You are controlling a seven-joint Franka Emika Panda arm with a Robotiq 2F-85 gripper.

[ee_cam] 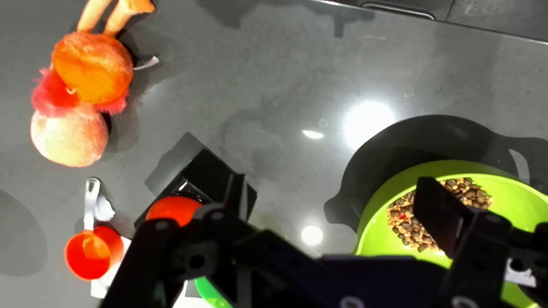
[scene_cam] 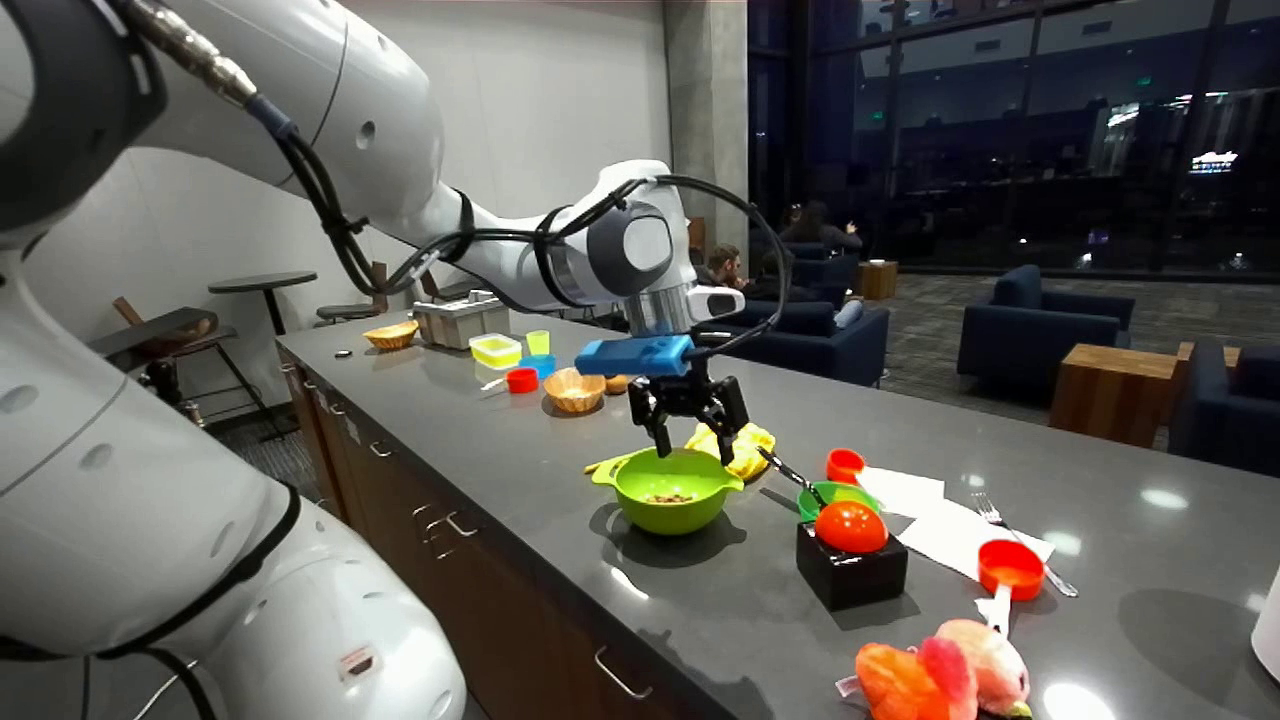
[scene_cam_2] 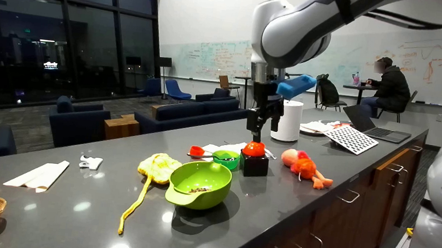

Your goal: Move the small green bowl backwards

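Observation:
The small green bowl (scene_cam: 846, 490) stands on the grey counter behind a black box, which hides part of it. It also shows in an exterior view (scene_cam_2: 228, 164), with a dark-handled utensil leaning in it. In the wrist view only a sliver of the bowl (ee_cam: 209, 292) shows; the gripper hides the rest. My gripper (scene_cam: 696, 450) is open and empty, with its fingers pointing down above the counter. In the wrist view the fingers (ee_cam: 332, 201) are wide apart, one over the black box side and one over the lime bowl. The gripper is apart from the small green bowl.
A larger lime bowl (scene_cam: 675, 515) holding seeds or beans stands near the small bowl. A black box (scene_cam_2: 253, 166) with a red dome (scene_cam_2: 253, 149) stands beside it. A yellow cloth item (scene_cam_2: 159, 167), napkins (scene_cam: 905, 490), red cups (scene_cam: 1010, 568) and an orange plush toy (ee_cam: 92, 68) lie around.

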